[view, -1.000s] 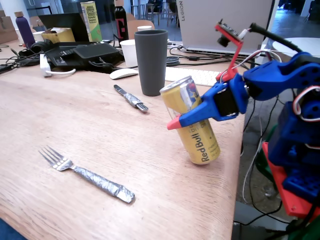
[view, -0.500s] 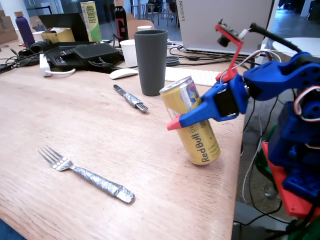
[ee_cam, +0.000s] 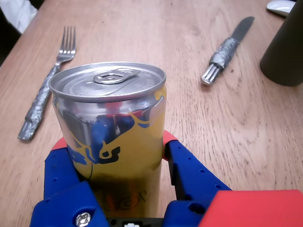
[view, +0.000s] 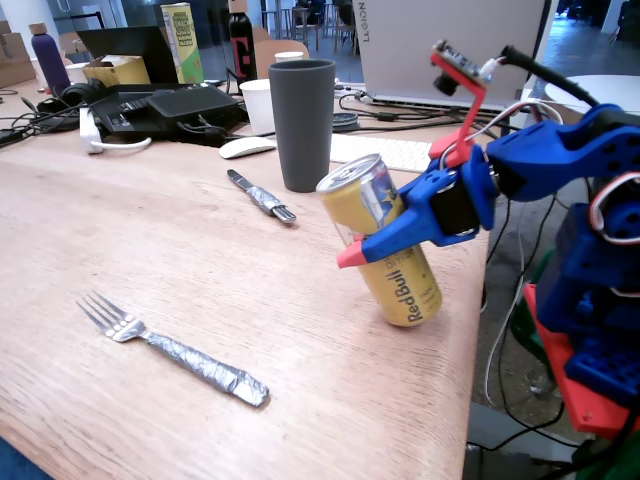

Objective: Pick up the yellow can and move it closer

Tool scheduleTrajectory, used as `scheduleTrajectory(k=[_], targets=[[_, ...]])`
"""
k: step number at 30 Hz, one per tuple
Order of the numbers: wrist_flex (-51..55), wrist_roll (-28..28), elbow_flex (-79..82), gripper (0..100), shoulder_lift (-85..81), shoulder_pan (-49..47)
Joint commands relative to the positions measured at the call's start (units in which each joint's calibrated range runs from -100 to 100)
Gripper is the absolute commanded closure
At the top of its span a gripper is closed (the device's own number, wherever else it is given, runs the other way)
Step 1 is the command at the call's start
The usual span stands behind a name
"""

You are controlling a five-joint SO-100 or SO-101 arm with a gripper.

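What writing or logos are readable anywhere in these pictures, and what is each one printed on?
"Red Bull": dark lettering down the side of the yellow can held by the gripper, in the fixed view.
"LEGION": dark letters running up the edge of the grey laptop lid; small, so the reading is unsure.
Yellow-green carton: print too small to read.
Dark bottle: red mark, unreadable.
Can top in the wrist view: embossed marks, too blurred.

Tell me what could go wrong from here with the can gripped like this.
The yellow can is tilted in the gripper, bottom rim near the table; it may slip or tip on release. It sits close to the table's right edge in the fixed view, so it could fall off.
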Motion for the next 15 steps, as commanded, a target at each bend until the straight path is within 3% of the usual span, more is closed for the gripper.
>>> scheduleTrajectory(k=[1,15], targets=[[0.1,0.2,0.3,83,-1.4,0.4],[0.1,0.2,0.3,84,-1.3,1.6]])
